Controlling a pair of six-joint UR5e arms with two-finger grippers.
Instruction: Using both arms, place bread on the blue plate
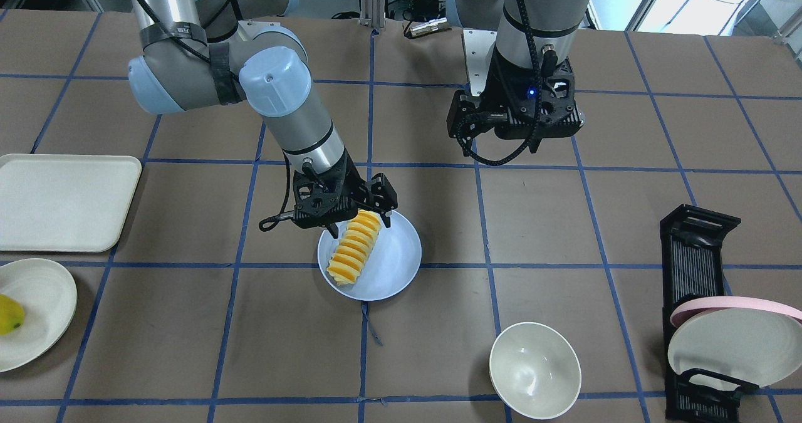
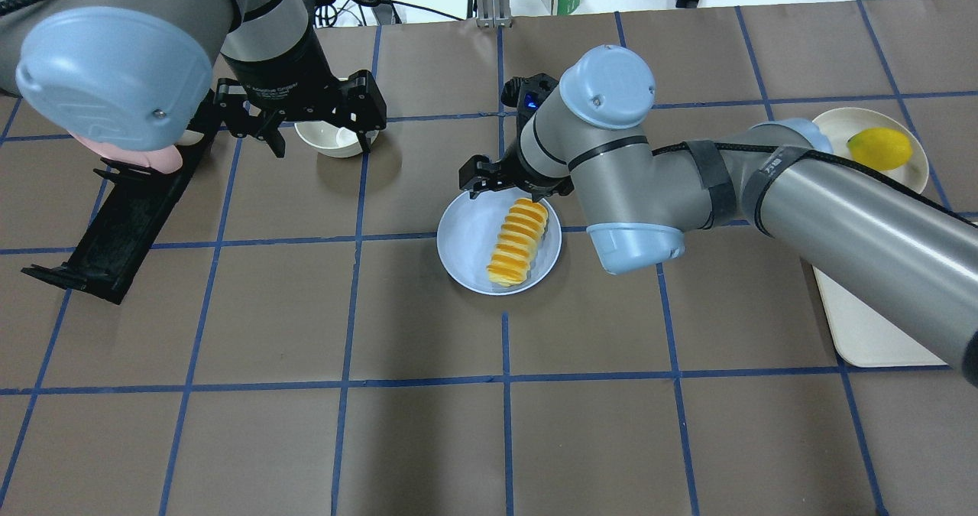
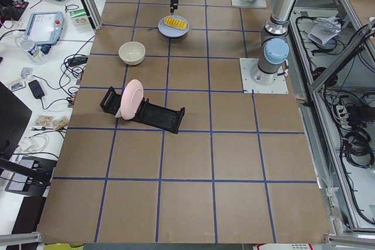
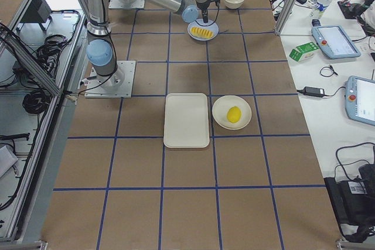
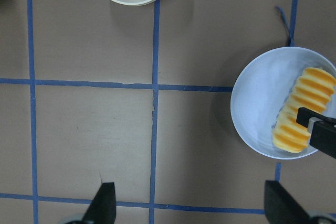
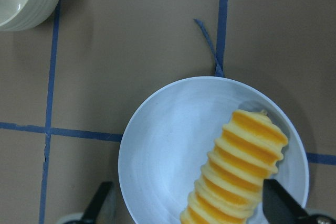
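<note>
The bread (image 1: pixel 354 247) lies flat on the blue plate (image 1: pixel 391 266) near the table's middle, and its far end reaches the plate's rim. It also shows in the overhead view (image 2: pixel 519 241) and the right wrist view (image 6: pixel 236 171). My right gripper (image 1: pixel 358 224) is open. It hangs low over the end of the bread nearer the robot, one finger on each side (image 6: pixel 189 208). My left gripper (image 2: pixel 321 143) is open and empty, raised above the table. It is apart from the plate (image 5: pixel 257 108), on the robot's left of it.
A deep white bowl (image 1: pixel 534 370) stands past the left gripper. A black dish rack (image 1: pixel 695 260) with a pink and a white plate stands at the robot's far left. A cream tray (image 1: pixel 62 200) and a cream plate (image 1: pixel 37 341) with a yellow fruit (image 1: pixel 9 315) lie on the robot's right.
</note>
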